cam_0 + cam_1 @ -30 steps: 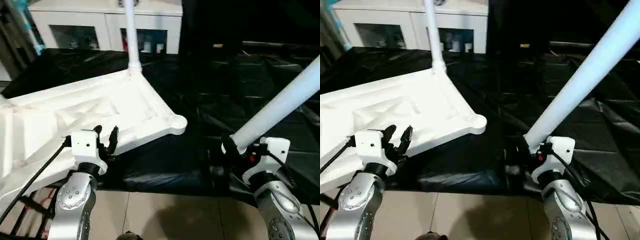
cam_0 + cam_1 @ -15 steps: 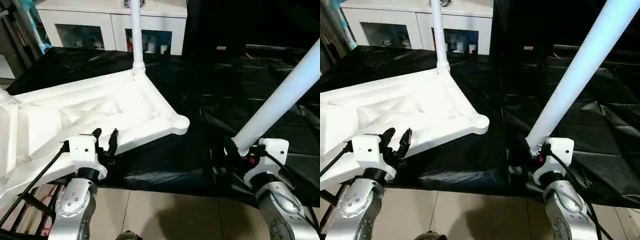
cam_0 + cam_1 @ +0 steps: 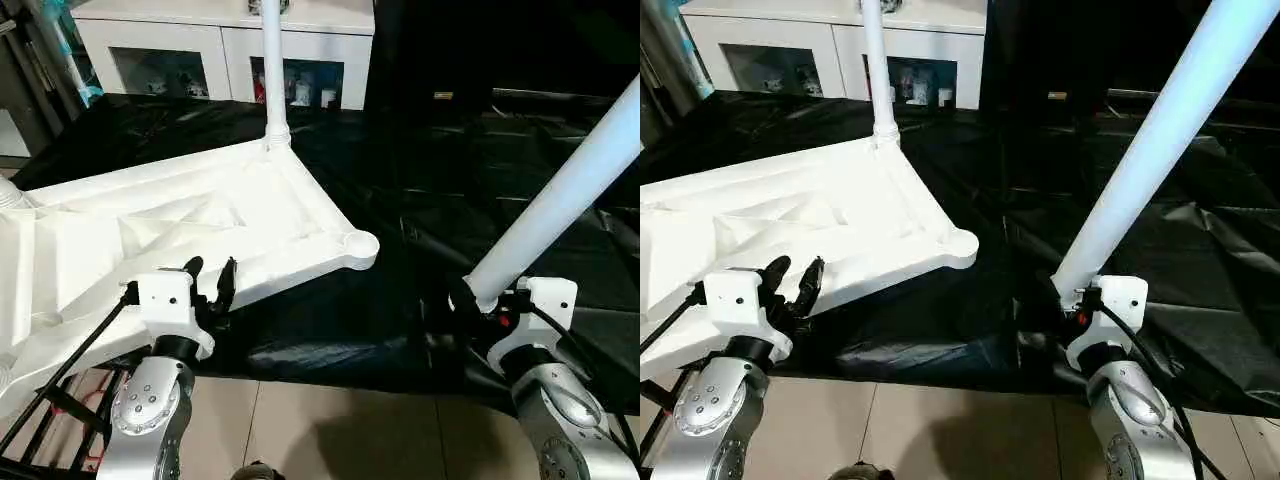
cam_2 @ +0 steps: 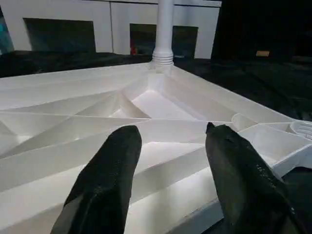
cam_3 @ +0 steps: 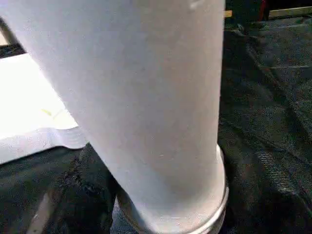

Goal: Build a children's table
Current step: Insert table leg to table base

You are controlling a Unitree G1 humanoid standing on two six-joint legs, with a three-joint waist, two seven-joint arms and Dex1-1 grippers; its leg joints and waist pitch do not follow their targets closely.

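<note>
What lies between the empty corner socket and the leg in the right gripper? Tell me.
Bare black sheeting: in both eye views nothing sits between the empty corner socket and the leg held by the right gripper.

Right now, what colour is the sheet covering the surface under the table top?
Black and glossy; the sheet shows best in the left eye view, under the white table top.

The loose leg (image 3: 1150,150) in the right gripper (image 3: 1072,297) seems to stand slightly steeper now; camera itself tilts downward.

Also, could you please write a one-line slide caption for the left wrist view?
Open left end effector poised over the upturned table top, one leg seated in its far corner.
</note>
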